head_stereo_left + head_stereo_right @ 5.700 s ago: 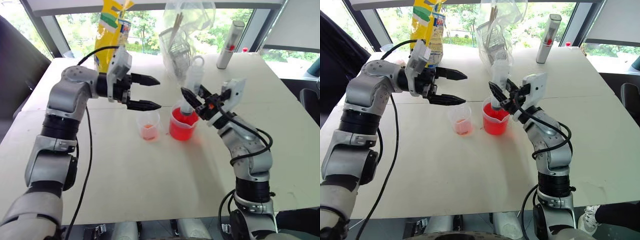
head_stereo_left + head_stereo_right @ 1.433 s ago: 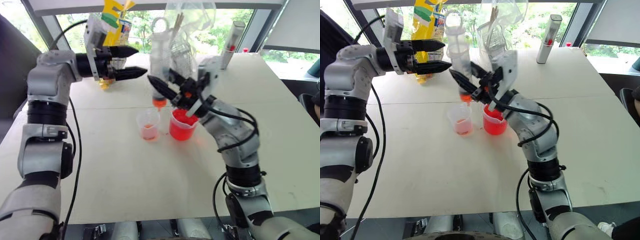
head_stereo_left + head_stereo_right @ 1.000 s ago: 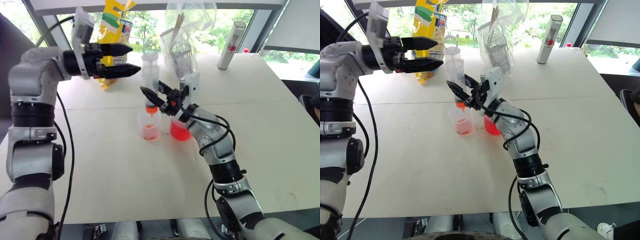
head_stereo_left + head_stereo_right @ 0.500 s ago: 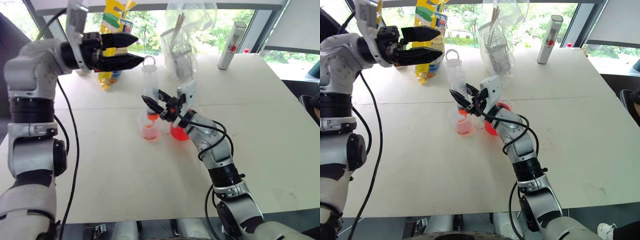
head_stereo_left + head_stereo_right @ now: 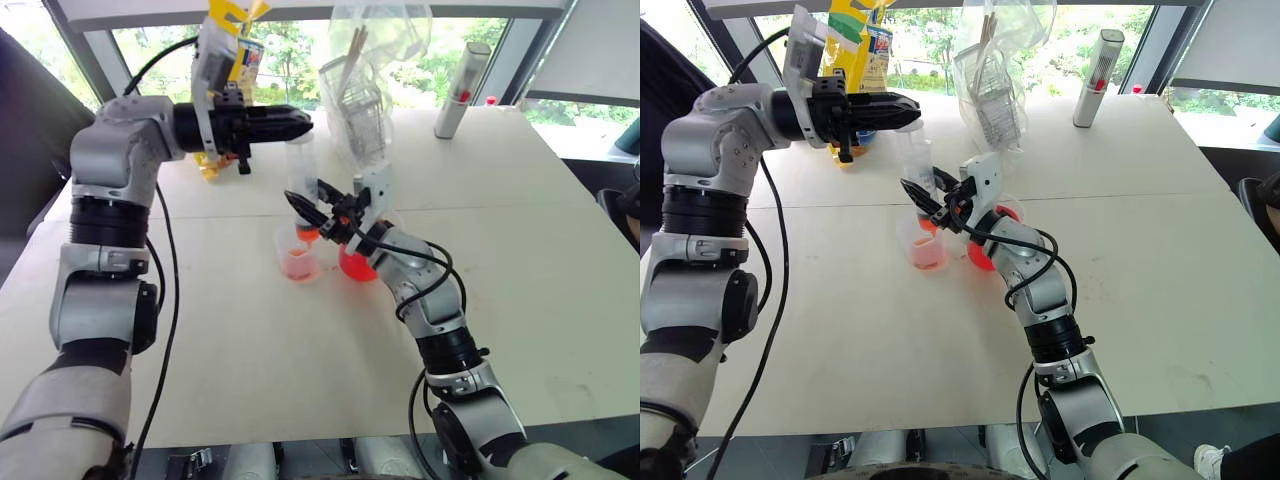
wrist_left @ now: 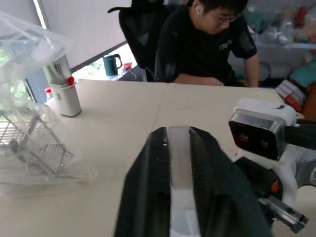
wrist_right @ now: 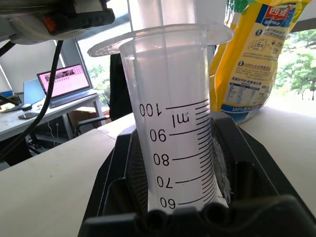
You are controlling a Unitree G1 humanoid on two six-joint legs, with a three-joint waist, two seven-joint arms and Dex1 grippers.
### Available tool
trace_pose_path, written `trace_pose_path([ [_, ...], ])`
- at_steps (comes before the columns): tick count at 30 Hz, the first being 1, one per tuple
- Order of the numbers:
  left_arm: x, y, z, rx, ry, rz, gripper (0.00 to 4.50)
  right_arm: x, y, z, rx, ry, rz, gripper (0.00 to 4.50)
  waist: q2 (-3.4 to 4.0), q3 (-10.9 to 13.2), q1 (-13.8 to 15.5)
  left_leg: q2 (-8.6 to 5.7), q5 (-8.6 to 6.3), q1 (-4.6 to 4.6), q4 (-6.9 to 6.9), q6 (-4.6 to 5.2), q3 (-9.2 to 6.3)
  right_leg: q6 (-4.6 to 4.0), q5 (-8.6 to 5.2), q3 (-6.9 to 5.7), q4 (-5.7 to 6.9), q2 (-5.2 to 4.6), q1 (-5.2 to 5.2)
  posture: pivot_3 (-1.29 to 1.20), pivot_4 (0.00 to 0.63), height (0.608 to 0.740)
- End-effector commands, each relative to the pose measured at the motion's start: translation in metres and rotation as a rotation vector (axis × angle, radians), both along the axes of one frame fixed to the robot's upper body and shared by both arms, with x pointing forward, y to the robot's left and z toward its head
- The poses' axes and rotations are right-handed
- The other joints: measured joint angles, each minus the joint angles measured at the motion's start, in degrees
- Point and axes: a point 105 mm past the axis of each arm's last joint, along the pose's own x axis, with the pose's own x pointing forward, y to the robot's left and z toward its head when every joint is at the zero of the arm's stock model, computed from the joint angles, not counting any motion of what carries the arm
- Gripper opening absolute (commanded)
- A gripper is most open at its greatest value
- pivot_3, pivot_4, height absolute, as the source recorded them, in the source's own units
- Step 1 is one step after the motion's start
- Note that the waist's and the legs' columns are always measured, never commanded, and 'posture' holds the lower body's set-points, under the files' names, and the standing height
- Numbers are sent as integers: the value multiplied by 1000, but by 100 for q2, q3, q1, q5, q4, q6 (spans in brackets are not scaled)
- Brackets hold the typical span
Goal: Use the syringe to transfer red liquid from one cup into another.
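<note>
The syringe [image 5: 300, 165] stands upright, its clear barrel [image 7: 173, 128] clamped in my right gripper [image 5: 310, 208]. Its orange nozzle [image 5: 308, 235] points down into the small narrow cup [image 5: 297, 258], which holds a little pale red liquid. Just to the right stands the wider beaker [image 5: 357, 264] with bright red liquid, partly behind my right wrist. My left gripper [image 5: 298, 121] lies level at the syringe's top, shut on the plunger's ring. In the left wrist view a clear strip [image 6: 178, 197] of the ring sits pinched between the black fingers.
At the far side of the table stand a yellow bag [image 5: 225, 40], a clear plastic bag holding a wire rack [image 5: 365, 90] and a white-grey cylinder [image 5: 460, 90]. In the left wrist view a person [image 6: 207, 44] sits at the table's end.
My left gripper has risen to the syringe's top and shut on the plunger ring. The right gripper and the syringe have moved from the red beaker to over the small cup.
</note>
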Motion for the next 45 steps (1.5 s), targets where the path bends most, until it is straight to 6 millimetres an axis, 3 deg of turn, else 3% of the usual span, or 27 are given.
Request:
trace_pose_path([
  [1,-4,5,11,6,-46,10,27,-8,6,15,24,-57,35,1386,0,0,-6,0,0,0,0,0,0,0,0,0,0,0,0,0,150,739],
  [8,-13,1,-13,102,-26,-28,27,-12,7,32,55,-90,41,1386,0,0,-3,2,1,1,-2,-1,-3,0,0,1,1,2,-1,0,150,739],
  [19,-15,1,-32,141,-3,-24,27,-19,5,61,90,-132,47,1386,0,0,-7,1,2,1,-1,-4,-4,0,0,0,2,0,0,0,150,739],
  [33,-14,7,-62,195,40,15,27,-21,0,77,108,-143,42,1386,0,0,-4,1,2,1,-2,-4,-6,0,0,0,1,1,0,0,150,739],
  [37,-14,9,-64,199,44,24,27,-21,-1,77,103,-138,43,1386,0,0,-2,1,2,1,-2,-4,-6,0,0,0,1,1,0,0,150,739],
  [45,-11,16,-47,143,37,51,27,-22,5,62,71,-94,72,1386,0,0,-5,1,2,1,-2,-4,-5,0,0,0,1,1,0,0,150,739],
])
